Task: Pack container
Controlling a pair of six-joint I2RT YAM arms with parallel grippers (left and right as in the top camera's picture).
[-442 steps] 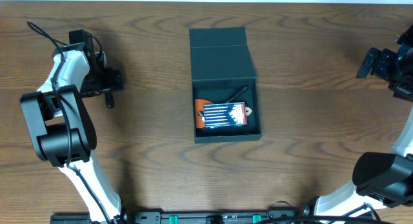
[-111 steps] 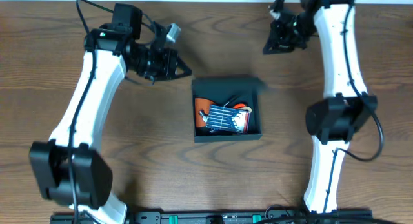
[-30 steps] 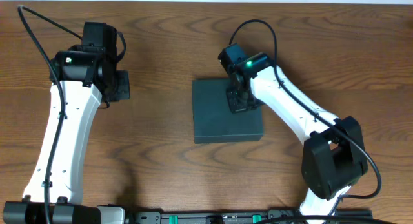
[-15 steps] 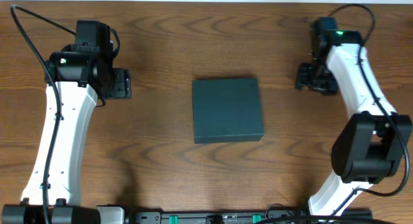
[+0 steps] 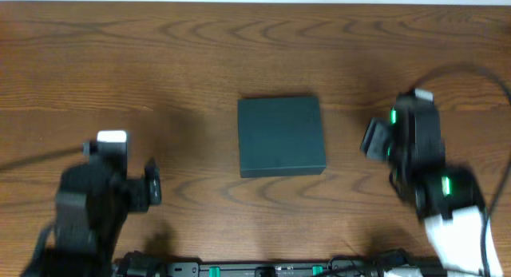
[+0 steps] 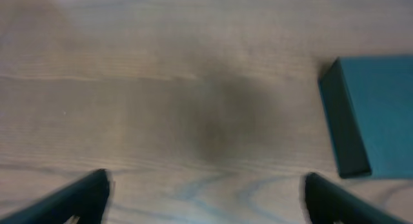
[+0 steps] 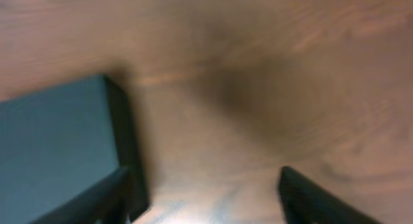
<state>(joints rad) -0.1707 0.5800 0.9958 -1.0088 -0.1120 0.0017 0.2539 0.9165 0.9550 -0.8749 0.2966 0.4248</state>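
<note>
Dark teal container [image 5: 281, 137] at centre of table [image 5: 200, 45], flap lid down flat, contents hidden. Overhead, both arms motion-blurred.

Overhead: left gripper [image 5: 150, 193] toward near-left corner, well apart from container. Its wrist view: fingers [image 6: 77, 197] spread wide, released, nothing between them, bare wood below. Container's side wall shows at right of that view.

Overhead: right gripper [image 5: 374, 139] between container and right edge, near box, not touching. Its wrist view: fingers part open, released, empty. Container corner shows at left of that view.
</note>
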